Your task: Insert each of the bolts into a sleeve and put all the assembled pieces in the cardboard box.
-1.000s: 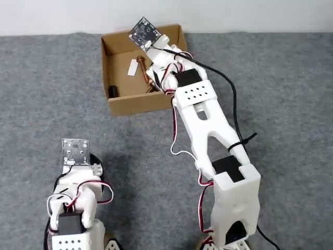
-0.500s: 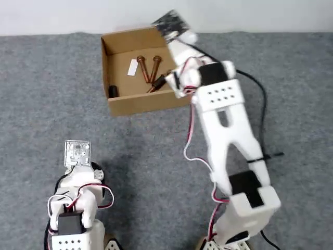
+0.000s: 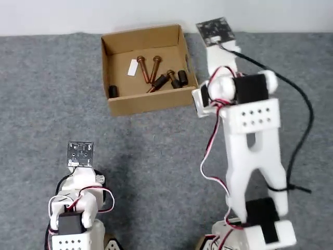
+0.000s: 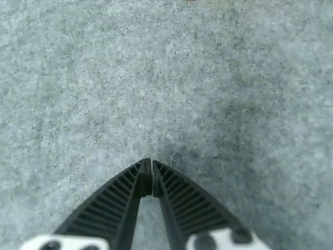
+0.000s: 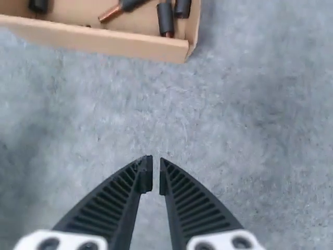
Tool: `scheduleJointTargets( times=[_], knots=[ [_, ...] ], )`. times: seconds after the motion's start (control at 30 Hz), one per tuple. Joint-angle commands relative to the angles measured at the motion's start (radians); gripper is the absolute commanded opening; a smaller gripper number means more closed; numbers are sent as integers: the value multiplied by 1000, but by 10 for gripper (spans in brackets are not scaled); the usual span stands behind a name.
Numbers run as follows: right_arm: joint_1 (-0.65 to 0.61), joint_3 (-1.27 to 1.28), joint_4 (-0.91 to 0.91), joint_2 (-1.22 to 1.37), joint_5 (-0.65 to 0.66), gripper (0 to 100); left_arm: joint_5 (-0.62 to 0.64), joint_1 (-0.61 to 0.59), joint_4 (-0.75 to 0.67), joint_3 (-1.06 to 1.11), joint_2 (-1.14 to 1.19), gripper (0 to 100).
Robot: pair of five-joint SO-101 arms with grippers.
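Note:
The cardboard box [image 3: 146,103] stands at the back of the grey mat. In it lie two bare copper bolts [image 3: 141,67], bolts in black sleeves [image 3: 162,80] and two loose black sleeves [image 3: 113,92]. My right arm [image 3: 250,112] stands just right of the box. Its gripper [image 5: 154,176] hangs over bare mat near the box's corner [image 5: 179,52], its fingers all but touching and holding nothing. Sleeved pieces [image 5: 165,16] lie just inside that corner. My left gripper [image 4: 151,179] is shut and empty, low over the mat at the front left.
A white label [image 3: 132,67] lies on the box floor. Grey mat stretches between the two arms and left of the box. The left arm's base [image 3: 73,224] sits at the front edge. A pale wall runs along the back.
The right arm swung from over the box to the right, out past its right wall. The left arm drew back slightly toward the front.

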Motion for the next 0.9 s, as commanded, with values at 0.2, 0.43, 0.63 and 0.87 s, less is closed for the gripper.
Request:
scheduleJointTargets(
  times=[0.2, 0.43, 0.63, 0.87],
  knots=[
    [25, 336, 41, -346, -77, 8, -3, -5, 3, -5, -14, 6],
    [33, 749, -64, -661, -78, 9, -3, -5, 3, -5, -14, 6],
    [142, 1186, -329, -947, -78, 9, -3, -5, 3, -5, -14, 6],
    [166, 1551, -432, -1279, -77, 9, -3, -5, 3, -5, -14, 6]
  ],
)
